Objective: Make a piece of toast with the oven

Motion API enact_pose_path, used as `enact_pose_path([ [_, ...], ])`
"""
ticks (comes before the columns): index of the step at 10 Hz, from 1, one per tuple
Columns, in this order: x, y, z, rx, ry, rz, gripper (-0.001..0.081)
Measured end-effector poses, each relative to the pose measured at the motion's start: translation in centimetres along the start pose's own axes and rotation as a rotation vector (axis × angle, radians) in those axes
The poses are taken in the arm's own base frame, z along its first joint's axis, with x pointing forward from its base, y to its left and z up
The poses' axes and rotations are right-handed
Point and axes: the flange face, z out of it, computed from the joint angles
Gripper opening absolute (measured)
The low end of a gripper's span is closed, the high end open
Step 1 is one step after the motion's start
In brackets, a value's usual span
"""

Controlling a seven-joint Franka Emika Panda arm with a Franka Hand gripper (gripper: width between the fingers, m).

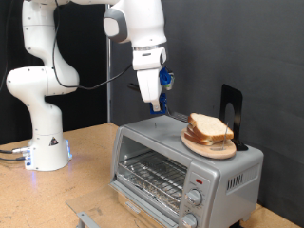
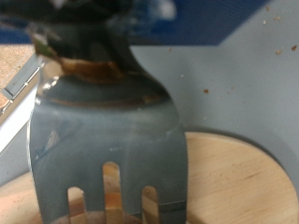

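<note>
Arm bent over oven (image 1: 185,166), gripper (image 1: 155,107) pointing down above its top, left of plate (image 1: 211,147) with bread stack (image 1: 209,128). Fingers clamped on spatula (image 2: 107,131).

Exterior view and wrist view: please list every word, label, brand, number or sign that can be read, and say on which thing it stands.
None can be read.
Small boxy silver-grey toaster oven: marks by its round knobs are too small to read.
White robot base: a small dark mark, too blurred to read.
Grey metal slotted spatula in the wrist view: no text.
</note>
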Motion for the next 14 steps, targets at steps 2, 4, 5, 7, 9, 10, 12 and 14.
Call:
enact_pose_path([
  [2,0.8,0.4,0.3,0.001,-0.017,0.022,0.04],
  [4,1.5,1.1,1.0,-0.004,-0.04,0.039,0.04],
  [5,1.8,1.4,1.3,-0.006,-0.045,0.045,0.04],
  [7,2.4,1.9,1.7,-0.012,-0.049,0.052,0.04],
  [9,2.9,2.0,1.8,-0.015,-0.035,0.051,0.04],
  [10,3.1,2.1,1.9,-0.019,-0.023,0.047,0.04],
  [12,3.4,2.0,2.2,-0.019,-0.01,0.042,0.04],
  [14,3.5,1.4,2.4,-0.02,0.002,0.029,0.04],
])
